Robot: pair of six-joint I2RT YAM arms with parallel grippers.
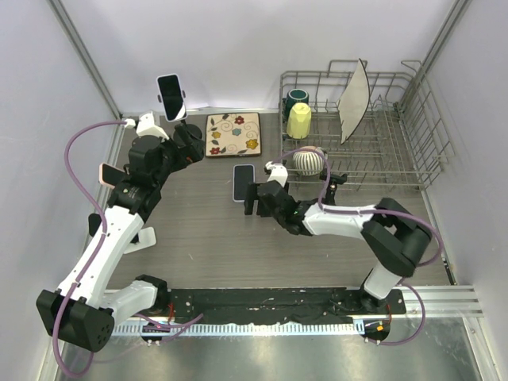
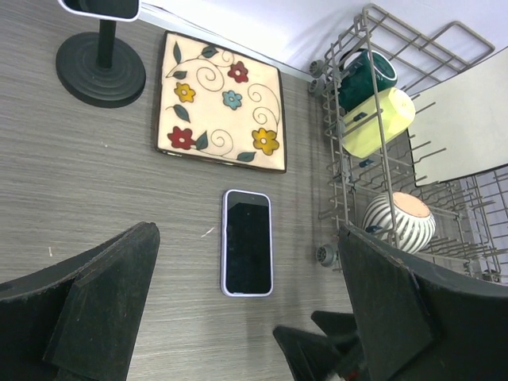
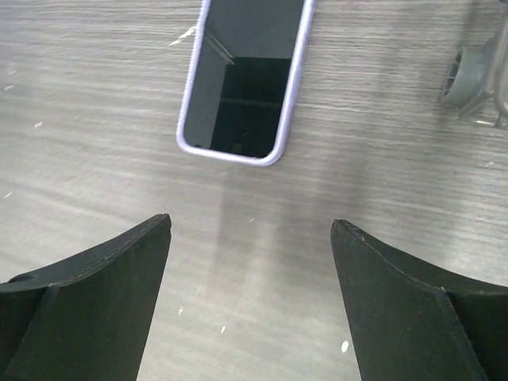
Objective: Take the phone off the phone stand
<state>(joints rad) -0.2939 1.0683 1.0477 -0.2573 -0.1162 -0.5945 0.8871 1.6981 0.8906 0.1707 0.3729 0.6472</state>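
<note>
Spreading wide with nothing between them, the right gripper's (image 3: 250, 230) fingers (image 3: 119, 270) are released, hovering low over bare tabletop just on the near side of the lavender-cased phone (image 3: 246, 71). That phone lies flat, screen up, just in front of the floral tile (image 1: 232, 135), apart from both pads and touching neither. Judgement: flat on the wood is a stable resting spot, and parted jaws beside it fit a set-down, not a pickup. The left gripper (image 2: 246, 228) is also fully open and empty, held high and to the left of the tile, its camera looking down on the same phone; probably poised there to grasp the phone on the stand. Left of the tile stands the phone stand (image 2: 101, 71), round black base on the table, and its clamp carries a second phone (image 1: 171, 95) upright. Whether the flat phone came off this stand cannot be told; if the mounted one is the target, the task is not done. Dish rack (image 1: 381, 151) sits well right of the tile, uninvolved.
</note>
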